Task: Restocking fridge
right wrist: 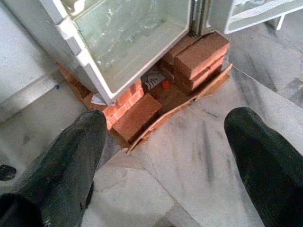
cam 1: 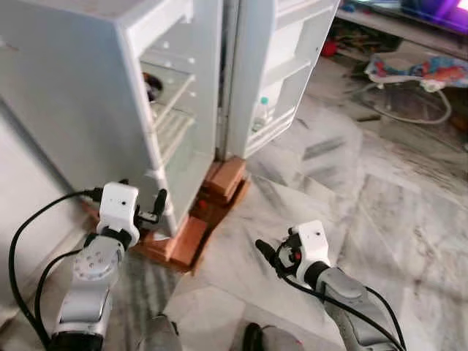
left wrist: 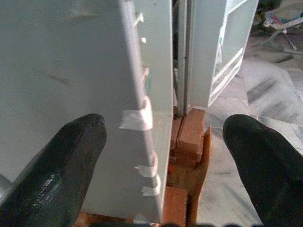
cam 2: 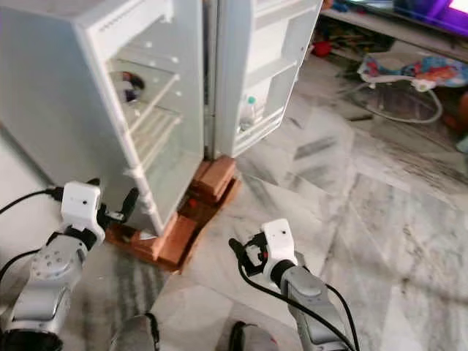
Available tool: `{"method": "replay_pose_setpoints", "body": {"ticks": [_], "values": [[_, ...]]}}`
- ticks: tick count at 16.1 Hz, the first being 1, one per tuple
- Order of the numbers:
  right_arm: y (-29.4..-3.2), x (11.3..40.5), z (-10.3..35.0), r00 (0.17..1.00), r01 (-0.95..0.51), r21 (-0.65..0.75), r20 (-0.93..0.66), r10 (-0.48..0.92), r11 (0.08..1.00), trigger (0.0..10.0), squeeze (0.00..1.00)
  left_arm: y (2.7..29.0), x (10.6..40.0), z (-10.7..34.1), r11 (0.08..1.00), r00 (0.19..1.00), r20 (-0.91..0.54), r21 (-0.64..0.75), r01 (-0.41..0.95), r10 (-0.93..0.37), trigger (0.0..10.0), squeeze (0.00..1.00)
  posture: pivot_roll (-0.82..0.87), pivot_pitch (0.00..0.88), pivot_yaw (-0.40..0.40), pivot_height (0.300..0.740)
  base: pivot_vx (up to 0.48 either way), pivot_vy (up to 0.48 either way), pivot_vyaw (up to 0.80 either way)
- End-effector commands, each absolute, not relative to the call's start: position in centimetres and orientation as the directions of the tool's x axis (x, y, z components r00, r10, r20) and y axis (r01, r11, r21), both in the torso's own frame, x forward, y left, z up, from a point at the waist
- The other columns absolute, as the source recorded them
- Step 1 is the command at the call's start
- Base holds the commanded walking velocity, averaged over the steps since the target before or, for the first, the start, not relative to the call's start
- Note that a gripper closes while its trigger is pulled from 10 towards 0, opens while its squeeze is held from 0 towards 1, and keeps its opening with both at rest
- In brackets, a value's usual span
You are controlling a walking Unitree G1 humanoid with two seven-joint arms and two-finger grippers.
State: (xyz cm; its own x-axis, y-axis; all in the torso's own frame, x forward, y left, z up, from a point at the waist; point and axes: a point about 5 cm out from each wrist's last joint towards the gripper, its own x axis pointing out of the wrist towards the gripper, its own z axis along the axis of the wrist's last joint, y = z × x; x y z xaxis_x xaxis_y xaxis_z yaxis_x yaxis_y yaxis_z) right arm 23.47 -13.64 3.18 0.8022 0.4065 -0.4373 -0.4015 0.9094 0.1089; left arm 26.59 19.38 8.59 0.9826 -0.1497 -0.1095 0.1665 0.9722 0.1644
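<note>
- Two grippers up, both empty: the left gripper (cam 1: 150, 213) sits low beside the fridge's (cam 1: 80, 102) near front edge, fingers spread wide with nothing between them, and the right gripper (cam 1: 272, 256) hangs over the marble floor (cam 1: 351, 190), also wide open and holding nothing.
- The fridge is straight ahead with its door (cam 1: 274, 66) swung fully open. It stands on a stack of bricks (cam 1: 219, 183) with a board under them.
- Inside, the wire shelves (cam 1: 172, 110) look mostly bare. There's something dark on the upper shelf, too small to tell what.
- One bottle (cam 1: 261, 115) with a greenish cap stands in the lower door rack.
- My guess on the step: door's already open, nothing's been picked up yet, so this is the bit before any actual stocking. I can't spot any groceries near the robot waiting to go in.
- The next move probably means finding and grabbing whatever is meant to go in, then coming back square to the opening. The left gripper is close to the cabinet edge, so it'd want to back off a touch before swinging.
- A baby bouncer (cam 1: 409, 80) and some clutter sit well apart on the far right.
- Writing or brands: none I can read. The bottle's label is too small, and the fridge shows no logo from here.
</note>
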Motion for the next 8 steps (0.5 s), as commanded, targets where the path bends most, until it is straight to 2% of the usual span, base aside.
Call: {"method": "replay_pose_setpoints", "body": {"ticks": [1,4,8], "values": [[-14.2,23.4,3.1,0.809,-0.39,0.085,-0.444,0.385,0.917,10.0,0.0,18.6,26.6,8.8,0.97,0.98,-0.104,0.159,0.185,-0.17,10.0,0.0,0.12,0.136,-0.087,0.74,0.0,-0.285,0.0],[-14.4,23.6,3.2,0.816,-0.382,0.074,-0.44,0.374,0.921,10.0,0.0,18.1,26.7,8.9,0.971,0.98,-0.103,0.147,0.186,-0.172,10.0,0.0,0.12,0.13,-0.089,0.74,0.0,-0.289,-0.4],[-14.9,23.8,3.3,0.836,-0.349,0.057,-0.432,0.338,0.935,10.0,0.0,17.5,26.9,8.6,0.974,0.979,-0.106,0.123,0.189,-0.176,10.0,0.0,0.11,0.119,-0.083,0.74,0.0,-0.333,0.0]]}}
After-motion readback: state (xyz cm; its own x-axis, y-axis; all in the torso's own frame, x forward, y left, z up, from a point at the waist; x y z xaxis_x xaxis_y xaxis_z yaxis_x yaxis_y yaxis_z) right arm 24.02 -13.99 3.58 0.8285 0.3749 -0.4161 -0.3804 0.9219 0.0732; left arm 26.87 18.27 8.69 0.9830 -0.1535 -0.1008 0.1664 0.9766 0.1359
